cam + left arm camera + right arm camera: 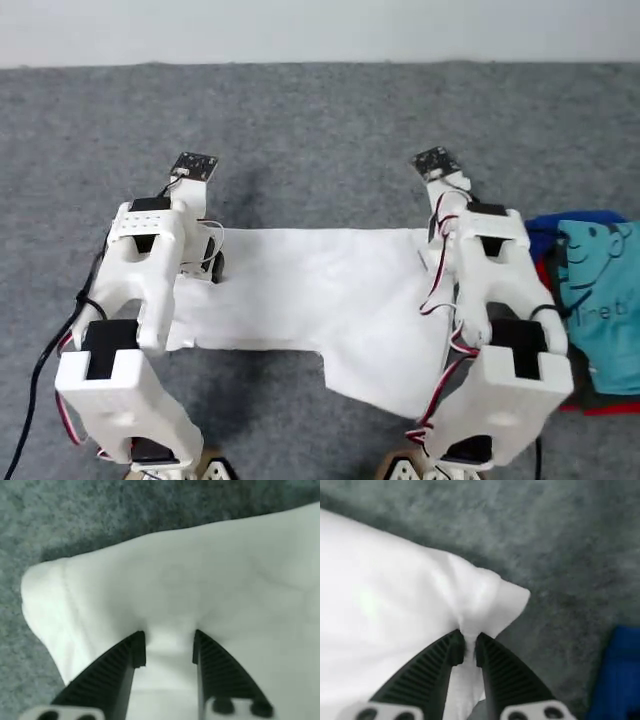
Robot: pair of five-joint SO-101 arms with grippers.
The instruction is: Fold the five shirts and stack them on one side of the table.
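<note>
Grey fuzzy desk [320, 120], white cloth shirt [320, 290] flat in mid. The left tool [169, 650] sits half wide on its left edge; the right tool [469, 647] pinches its far right corner. Blue-teal shirt pile [595, 290] at right.

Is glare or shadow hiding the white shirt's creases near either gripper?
High view: soft, even light, mild shadows; the white shirt reads nearly flat. Left wrist view: no glare, faint creases show at the left gripper. Right wrist view: the shirt's broad area is washed out, but the pucker at the right gripper is readable.
</note>
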